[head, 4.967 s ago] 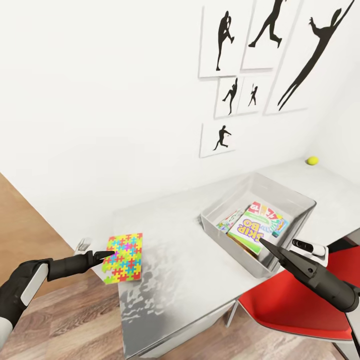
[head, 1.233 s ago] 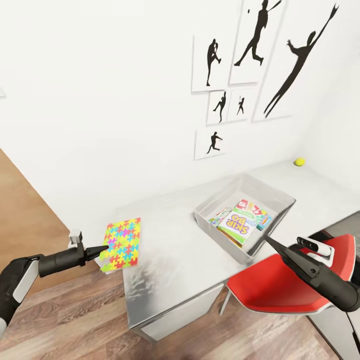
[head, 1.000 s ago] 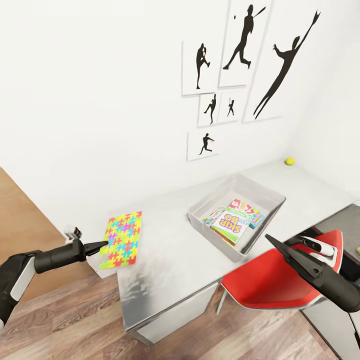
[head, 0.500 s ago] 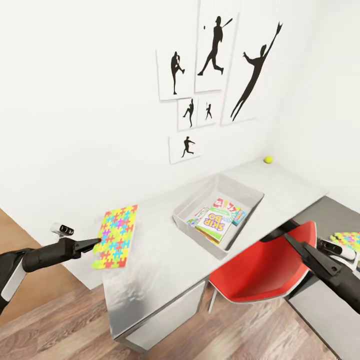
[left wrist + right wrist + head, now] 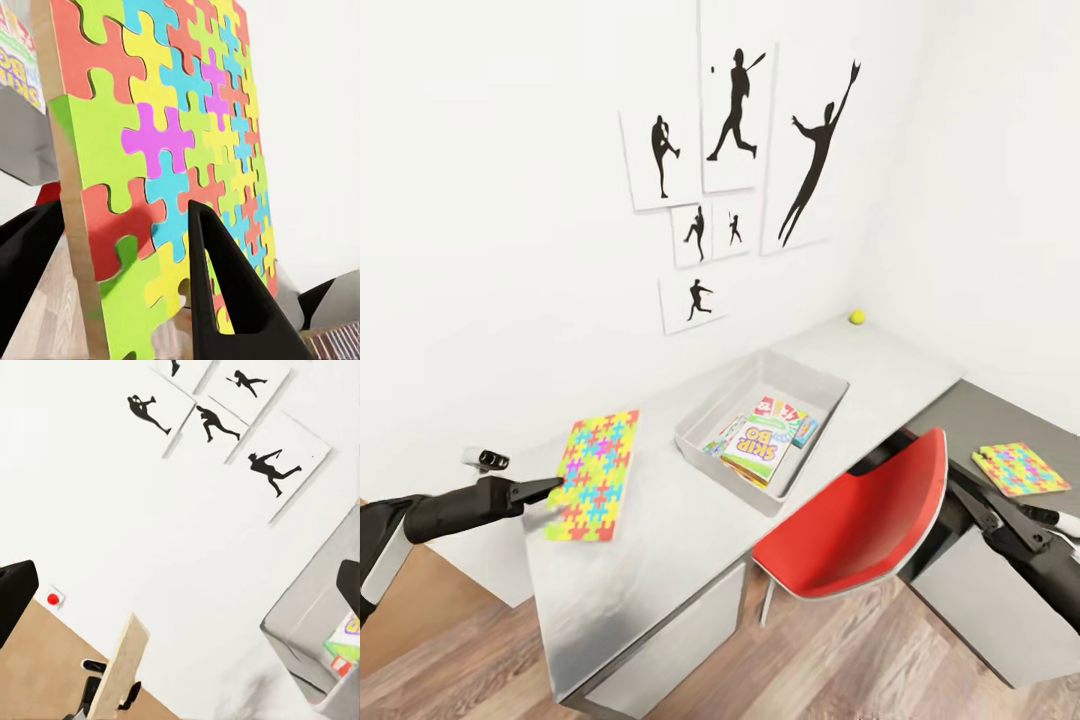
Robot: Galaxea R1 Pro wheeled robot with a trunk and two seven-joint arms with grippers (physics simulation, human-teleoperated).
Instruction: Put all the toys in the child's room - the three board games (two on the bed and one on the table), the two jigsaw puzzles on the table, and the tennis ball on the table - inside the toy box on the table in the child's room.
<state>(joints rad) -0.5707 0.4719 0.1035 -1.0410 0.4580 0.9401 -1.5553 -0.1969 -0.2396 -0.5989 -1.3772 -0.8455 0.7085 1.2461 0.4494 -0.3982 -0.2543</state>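
From the head camera I take the toy box (image 5: 690,440) as my landmark: it sits on the pale table (image 5: 660,530), and inside it I see board games (image 5: 755,447), a green-edged one on top. Left of the toy box, my left gripper (image 5: 556,487) clamps the near edge of a jigsaw puzzle (image 5: 598,475), which is tilted and lifted off the table top. Well beyond the toy box, near the wall corner, the tennis ball (image 5: 857,317) rests on the table. Right of the toy box, past the red chair (image 5: 860,525), a second jigsaw puzzle (image 5: 1020,468) lies flat on the dark cabinet top (image 5: 960,420). My right gripper (image 5: 963,503) hangs beside the chair's right edge, well apart from the toy box; I cannot tell from here how its jaws stand. Silhouette pictures (image 5: 735,150) hang on the wall above the toy box.

On the left wrist camera, the black fingers (image 5: 225,292) sit on either face of the puzzle (image 5: 172,165), pinching its edge.

On the right wrist camera, the dark fingertips (image 5: 15,596) stand wide apart with nothing between them. The toy box wall (image 5: 307,622) shows, and away from it the puzzle (image 5: 124,664) appears edge-on.
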